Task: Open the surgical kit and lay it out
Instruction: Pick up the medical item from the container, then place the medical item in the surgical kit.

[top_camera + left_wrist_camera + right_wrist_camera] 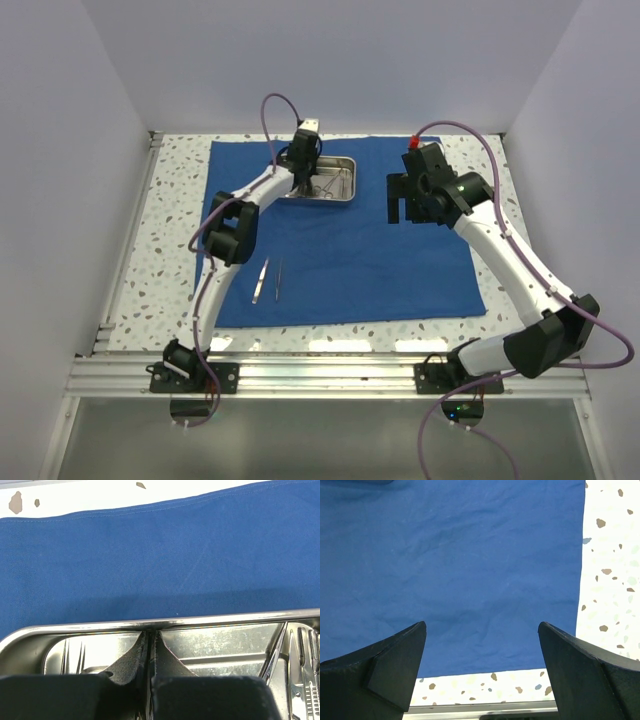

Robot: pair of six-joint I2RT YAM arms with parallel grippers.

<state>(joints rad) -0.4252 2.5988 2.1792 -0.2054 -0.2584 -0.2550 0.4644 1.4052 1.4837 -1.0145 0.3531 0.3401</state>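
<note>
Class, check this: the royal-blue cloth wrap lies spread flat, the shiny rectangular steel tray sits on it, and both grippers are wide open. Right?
Not both. The left wrist view shows the left gripper shut, inside the shiny rectangular steel tray; only the right gripper is wide open. The rest stands.

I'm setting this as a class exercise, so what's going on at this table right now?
Two robot arms are laying out a surgical kit. The blue cloth is spread flat on the table, with two tweezers lying on its near-left part. The left gripper is down inside the steel tray, jaws shut; whether it pinches anything cannot be told. Instruments lie in the tray. The right gripper hovers open over the cloth's right side, empty.
</note>
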